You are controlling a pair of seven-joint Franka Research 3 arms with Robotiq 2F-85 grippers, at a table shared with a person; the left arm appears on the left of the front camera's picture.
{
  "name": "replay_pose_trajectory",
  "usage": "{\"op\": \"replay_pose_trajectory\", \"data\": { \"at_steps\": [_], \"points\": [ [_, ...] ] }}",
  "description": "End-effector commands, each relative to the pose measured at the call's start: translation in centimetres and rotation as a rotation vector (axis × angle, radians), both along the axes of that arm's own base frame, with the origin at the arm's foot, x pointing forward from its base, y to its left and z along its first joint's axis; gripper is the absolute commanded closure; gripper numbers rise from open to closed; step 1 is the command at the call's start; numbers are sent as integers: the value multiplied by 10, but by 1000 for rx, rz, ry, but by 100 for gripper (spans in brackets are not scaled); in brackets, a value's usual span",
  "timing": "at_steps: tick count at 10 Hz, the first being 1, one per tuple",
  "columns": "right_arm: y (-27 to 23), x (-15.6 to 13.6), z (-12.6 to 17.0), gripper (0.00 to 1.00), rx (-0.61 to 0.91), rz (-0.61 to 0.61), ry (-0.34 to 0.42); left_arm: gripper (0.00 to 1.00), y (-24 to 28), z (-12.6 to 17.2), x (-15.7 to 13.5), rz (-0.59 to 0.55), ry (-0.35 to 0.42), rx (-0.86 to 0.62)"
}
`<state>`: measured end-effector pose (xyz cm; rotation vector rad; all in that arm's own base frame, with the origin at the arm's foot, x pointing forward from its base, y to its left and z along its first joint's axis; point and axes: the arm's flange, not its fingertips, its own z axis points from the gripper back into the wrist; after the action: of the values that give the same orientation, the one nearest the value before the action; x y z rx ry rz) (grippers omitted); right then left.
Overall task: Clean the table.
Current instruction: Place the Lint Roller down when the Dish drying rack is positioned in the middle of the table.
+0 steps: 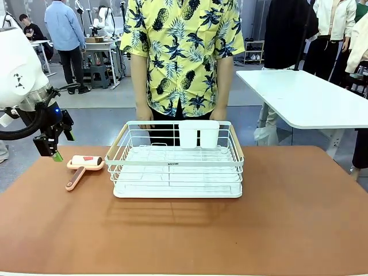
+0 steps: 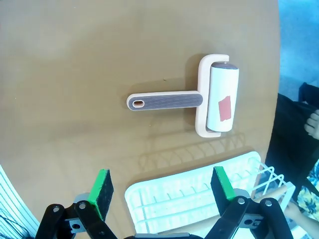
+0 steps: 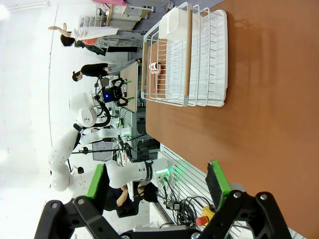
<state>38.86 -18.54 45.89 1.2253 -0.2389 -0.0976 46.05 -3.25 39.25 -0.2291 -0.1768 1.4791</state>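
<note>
The reddish-brown table [image 1: 276, 218] spreads across the front view. On its left part lies a pink lint roller [image 1: 83, 166] with a white roll and a red patch. My left gripper [image 1: 62, 146] hangs open just left of the roller, above the table's left edge. In the left wrist view the roller [image 2: 212, 99] lies on the table [image 2: 75, 74] beyond the open green pads of my left gripper [image 2: 162, 186], handle pointing left. In its own wrist view my right gripper [image 3: 155, 181] is open and empty above the table [image 3: 269, 99].
A white wire dish rack [image 1: 175, 167] with two white cups stands mid-table, right of the roller. A person in a yellow patterned shirt [image 1: 181, 52] stands behind it, hands at its far rim. A white-topped table [image 1: 310, 98] stands at the back right.
</note>
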Motion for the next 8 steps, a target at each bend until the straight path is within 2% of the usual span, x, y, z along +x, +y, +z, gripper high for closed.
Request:
{"op": "replay_pose_trajectory", "data": {
  "at_steps": [1, 8],
  "points": [
    [0, -1, 4, 0, 6, -2, -1, 0, 2, -1, 0, -4, -1, 3],
    [0, -1, 4, 0, 6, -2, -1, 0, 2, -1, 0, -4, -1, 3]
  ]
}}
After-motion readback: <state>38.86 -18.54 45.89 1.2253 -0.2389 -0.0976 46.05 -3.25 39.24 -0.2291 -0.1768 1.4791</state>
